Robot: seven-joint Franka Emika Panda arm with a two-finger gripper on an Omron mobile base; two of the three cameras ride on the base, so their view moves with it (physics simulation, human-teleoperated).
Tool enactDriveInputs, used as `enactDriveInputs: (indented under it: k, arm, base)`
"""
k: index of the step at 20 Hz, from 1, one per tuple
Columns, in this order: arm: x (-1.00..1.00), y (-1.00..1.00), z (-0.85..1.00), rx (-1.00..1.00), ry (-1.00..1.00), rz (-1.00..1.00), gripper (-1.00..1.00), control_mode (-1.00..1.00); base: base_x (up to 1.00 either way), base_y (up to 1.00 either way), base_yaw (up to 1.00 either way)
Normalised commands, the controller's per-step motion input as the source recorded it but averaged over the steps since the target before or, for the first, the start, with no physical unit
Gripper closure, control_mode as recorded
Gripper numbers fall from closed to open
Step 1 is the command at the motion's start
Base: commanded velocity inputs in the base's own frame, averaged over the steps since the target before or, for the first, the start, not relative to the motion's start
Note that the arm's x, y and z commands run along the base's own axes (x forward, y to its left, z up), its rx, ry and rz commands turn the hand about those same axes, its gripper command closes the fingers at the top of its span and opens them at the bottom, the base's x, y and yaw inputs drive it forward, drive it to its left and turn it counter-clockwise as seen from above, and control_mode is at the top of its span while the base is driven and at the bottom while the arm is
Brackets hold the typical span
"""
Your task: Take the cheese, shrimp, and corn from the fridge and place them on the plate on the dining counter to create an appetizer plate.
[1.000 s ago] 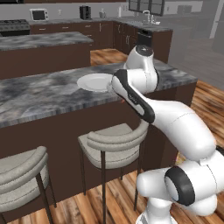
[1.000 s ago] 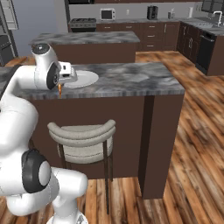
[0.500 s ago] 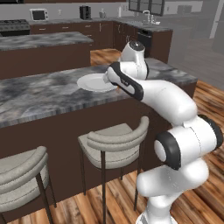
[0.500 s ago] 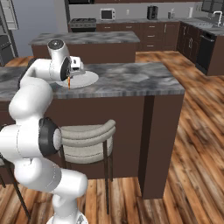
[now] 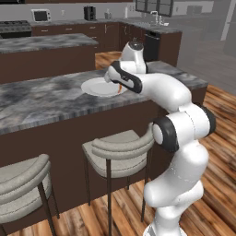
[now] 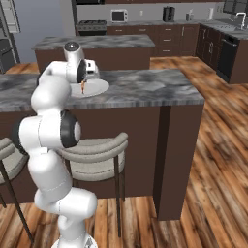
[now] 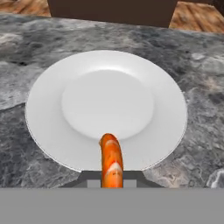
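- Stools (image 5: pixel 120 147): two grey cushioned stools stand nearest the base, tucked against the dark front of the counter (image 6: pixel 145 92). The arm reaches over them, so the base need not come closer.
- Arm: it rises from the base and bends forward over the counter edge, with the hand turned down toward the stone top.
- Jaws (image 7: pixel 111 177): clenched on the shrimp (image 7: pixel 111 161). The hand view shows the orange-pink piece rising from between the tips. A closed grip is needed here because the piece is tiny and would slip from a loose hold.
- Shrimp position: held above the near rim of the plate (image 7: pixel 48 100), not resting on it as far as the pictures show. In the right base view it shows as a small orange mark (image 6: pixel 83 86) under the hand, over the plate (image 6: pixel 99 88).
- Plate: white, round, shallow, lying flat on the marbled counter. No food lies on it yet. Its wide flat centre gives an easy drop target.
- Judgement of step: the shrimp delivery is at the release stage. The likely need is a short advance toward the centre or a small descent, then release, so the piece does not roll off the rim.
- Cheese and corn: neither lies on the plate, so two of the three foods remain to be fetched.
- Far field: a second marbled counter (image 5: pixel 41 44) with dark cabinets behind it, and a microwave (image 6: pixel 119 15) on the rear worktop. These play no part in the present step.
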Motion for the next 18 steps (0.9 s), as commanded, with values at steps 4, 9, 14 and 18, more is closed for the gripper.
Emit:
enactDriveInputs:
  k: [4,9,14,18]
  arm:
    - [0.53,0.09,-0.32,0.00,0.04,0.00,1.00,-1.00]
    - [0.43,0.13,-0.42,0.00,0.04,0.00,1.00,-1.00]
    - [0.37,0.11,-0.22,0.00,0.01,0.00,1.00,-1.00]
    - [0.14,0.13,-0.06,0.00,0.00,0.00,-1.00,-1.00]
  base:
    - [0.00,0.00,0.00]
    - [0.00,0.00,0.00]
    - [0.00,0.00,0.00]
    - [0.00,0.00,0.00]
